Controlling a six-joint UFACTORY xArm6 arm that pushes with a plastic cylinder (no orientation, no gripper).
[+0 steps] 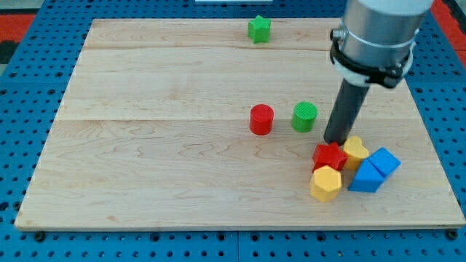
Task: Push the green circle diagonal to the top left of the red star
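Note:
The green circle stands on the wooden board right of centre. The red star lies below and to the right of it, packed among other blocks. My tip is down on the board between them, just right of and below the green circle and right above the red star. The rod rises to the arm's grey body at the view's top right. The tip stands apart from the green circle by a small gap.
A red circle stands just left of the green circle. A yellow block, a second yellow block and two blue blocks crowd around the red star. A green star sits near the board's top edge.

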